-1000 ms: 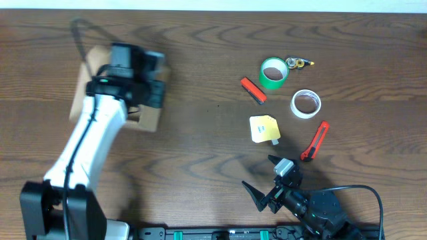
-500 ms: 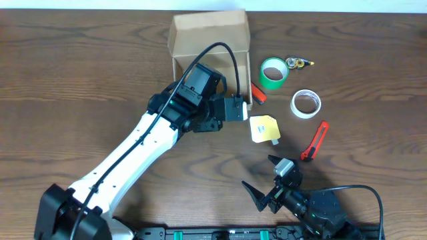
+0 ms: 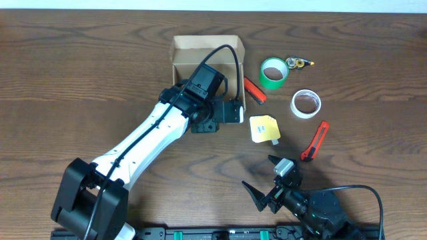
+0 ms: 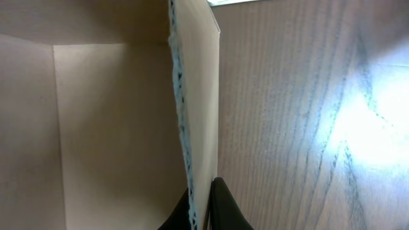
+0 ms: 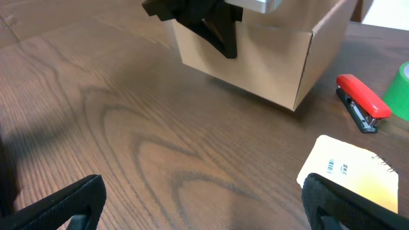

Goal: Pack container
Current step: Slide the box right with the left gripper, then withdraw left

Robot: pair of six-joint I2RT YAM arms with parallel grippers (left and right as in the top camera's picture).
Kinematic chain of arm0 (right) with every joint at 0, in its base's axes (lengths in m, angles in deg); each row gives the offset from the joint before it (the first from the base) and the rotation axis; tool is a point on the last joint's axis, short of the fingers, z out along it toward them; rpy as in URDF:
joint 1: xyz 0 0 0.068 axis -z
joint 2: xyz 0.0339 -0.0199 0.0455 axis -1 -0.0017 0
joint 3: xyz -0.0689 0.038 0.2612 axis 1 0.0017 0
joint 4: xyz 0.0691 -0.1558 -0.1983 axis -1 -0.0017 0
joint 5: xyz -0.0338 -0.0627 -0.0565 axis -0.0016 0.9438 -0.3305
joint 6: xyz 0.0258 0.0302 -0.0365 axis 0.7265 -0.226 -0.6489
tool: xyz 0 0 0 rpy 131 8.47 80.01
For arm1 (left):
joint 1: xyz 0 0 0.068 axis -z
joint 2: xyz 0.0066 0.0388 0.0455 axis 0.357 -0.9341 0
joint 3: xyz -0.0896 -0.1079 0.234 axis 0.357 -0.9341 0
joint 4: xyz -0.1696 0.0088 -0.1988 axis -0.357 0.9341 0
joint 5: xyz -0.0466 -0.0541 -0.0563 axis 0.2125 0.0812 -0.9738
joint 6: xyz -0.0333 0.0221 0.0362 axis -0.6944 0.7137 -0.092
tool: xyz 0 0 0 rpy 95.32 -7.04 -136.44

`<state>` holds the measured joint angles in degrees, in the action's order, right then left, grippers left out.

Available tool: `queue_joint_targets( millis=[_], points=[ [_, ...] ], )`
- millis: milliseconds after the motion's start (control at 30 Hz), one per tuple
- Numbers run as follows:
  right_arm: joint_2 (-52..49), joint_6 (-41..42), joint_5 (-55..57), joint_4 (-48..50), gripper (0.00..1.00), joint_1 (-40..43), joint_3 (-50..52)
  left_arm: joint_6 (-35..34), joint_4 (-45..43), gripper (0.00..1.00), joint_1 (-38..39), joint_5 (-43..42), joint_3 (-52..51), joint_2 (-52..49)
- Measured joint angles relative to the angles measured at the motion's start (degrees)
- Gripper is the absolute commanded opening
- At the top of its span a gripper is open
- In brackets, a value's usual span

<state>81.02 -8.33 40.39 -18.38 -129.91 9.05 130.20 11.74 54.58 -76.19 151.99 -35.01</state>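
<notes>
The container (image 3: 203, 48) is a tan cardboard box standing open-topped at the back middle of the table. My left gripper (image 3: 235, 101) is shut on its right wall; in the left wrist view the black fingers (image 4: 203, 206) pinch the cardboard wall (image 4: 195, 96), and the box inside looks empty. The right wrist view shows the container (image 5: 255, 61) with the left gripper (image 5: 208, 22) on its top edge. My right gripper (image 3: 262, 179) is open and empty near the front edge, its fingers (image 5: 204, 207) spread wide over bare wood.
Right of the box lie a red stapler (image 3: 253, 90), green tape roll (image 3: 273, 73), white tape roll (image 3: 305, 103), yellow pouch (image 3: 264, 129), red box cutter (image 3: 315, 141) and a small metal item (image 3: 298, 63). Stapler (image 5: 363, 102) and pouch (image 5: 351, 172) show in the right wrist view.
My left arm has carried the box from the far left of the table to the back middle, beside the stapler. The right arm has not moved.
</notes>
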Motion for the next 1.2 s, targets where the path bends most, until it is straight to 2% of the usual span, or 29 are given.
queue_joint_targets(
  millis=[200, 500, 633, 700, 733, 767, 800, 1033, 1200],
  points=[
    [0.0, 0.0, 0.0, 0.0, 0.99, 0.0, 0.0, -3.5, -0.2, 0.06, -1.4, 0.2, 0.0, -1.0],
    [0.0, 0.0, 0.0, 0.0, 0.99, 0.0, 0.0, -4.0, -0.2, 0.06, -1.5, -0.1, 0.0, -1.8],
    [0.0, 0.0, 0.0, 0.0, 0.99, 0.0, 0.0, -3.3, -0.2, 0.18, -1.5, -0.8, 0.0, -1.8],
    [0.0, 0.0, 0.0, 0.0, 0.99, 0.0, 0.0, -3.0, -0.2, 0.31, -1.5, -1.0, 0.0, -1.8],
    [0.0, 0.0, 0.0, 0.0, 0.99, 0.0, 0.0, -2.7, -0.3, 0.48, -1.5, -1.0, 0.0, -1.8],
    [0.0, 0.0, 0.0, 0.0, 0.99, 0.0, 0.0, -2.5, -0.2, 0.83, -1.5, -1.2, 0.0, -1.8],
    [0.0, 0.0, 0.0, 0.0, 0.99, 0.0, 0.0, -2.6, -0.3, 0.97, -1.5, -1.2, 0.0, -1.8],
    [0.0, 0.0, 0.0, 0.0, 0.99, 0.0, 0.0, -5.0, -0.3, 0.95, -1.5, -1.4, 0.0, -1.8],
    [0.0, 0.0, 0.0, 0.0, 0.99, 0.0, 0.0, -10.6, 0.3, 0.95, -1.5, -1.4, 0.0, -1.0]
  ],
)
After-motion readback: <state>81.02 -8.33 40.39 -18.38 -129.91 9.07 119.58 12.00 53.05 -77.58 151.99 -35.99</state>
